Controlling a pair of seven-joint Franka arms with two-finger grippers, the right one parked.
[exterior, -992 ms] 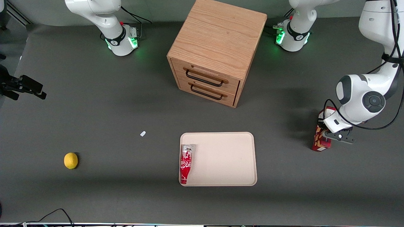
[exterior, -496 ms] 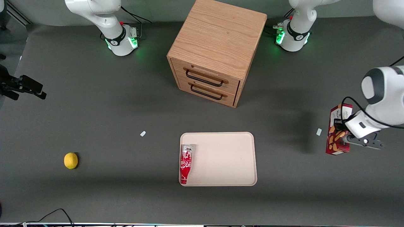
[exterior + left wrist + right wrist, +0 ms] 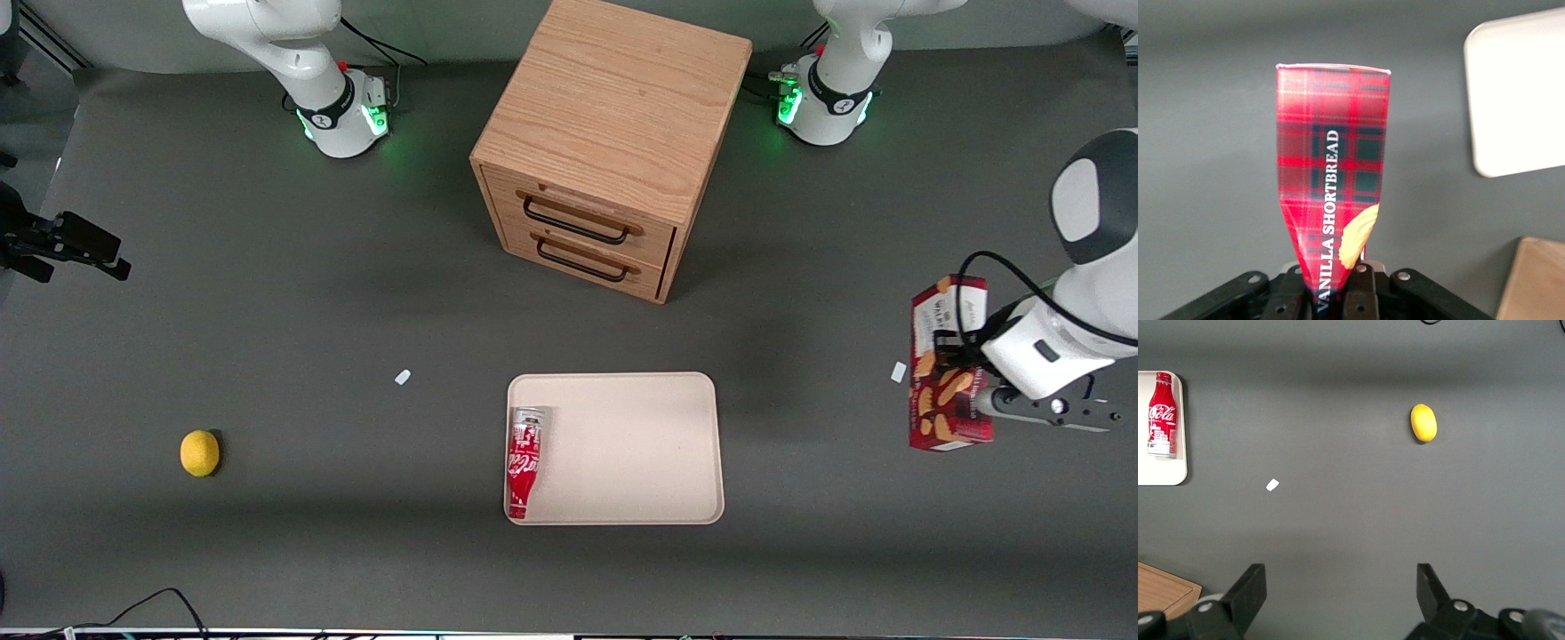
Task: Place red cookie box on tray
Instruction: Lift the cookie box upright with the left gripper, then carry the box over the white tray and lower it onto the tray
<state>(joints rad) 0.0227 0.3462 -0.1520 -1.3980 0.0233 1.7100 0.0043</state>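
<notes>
The red cookie box [image 3: 947,364] hangs above the dark table toward the working arm's end, tartan with cookie pictures, its long axis roughly upright. My left gripper [image 3: 960,369] is shut on the middle of its long narrow side. In the left wrist view the box [image 3: 1331,173] stands straight out from the gripper [image 3: 1331,293], pinched and creased between both fingers. The cream tray [image 3: 631,444] lies flat mid-table, nearer the front camera than the cabinet and well apart from the box. A corner of the tray [image 3: 1518,93] shows in the left wrist view.
A red cola bottle [image 3: 524,460] lies in the tray along the edge toward the parked arm. The wooden drawer cabinet [image 3: 613,133] stands farther back. A lemon [image 3: 199,452] lies toward the parked arm's end. Two white scraps [image 3: 403,377] [image 3: 898,372] lie on the table.
The gripper has lifted the box off the table and carried it up and toward the working arm's end. A white scrap now shows where the box stood.
</notes>
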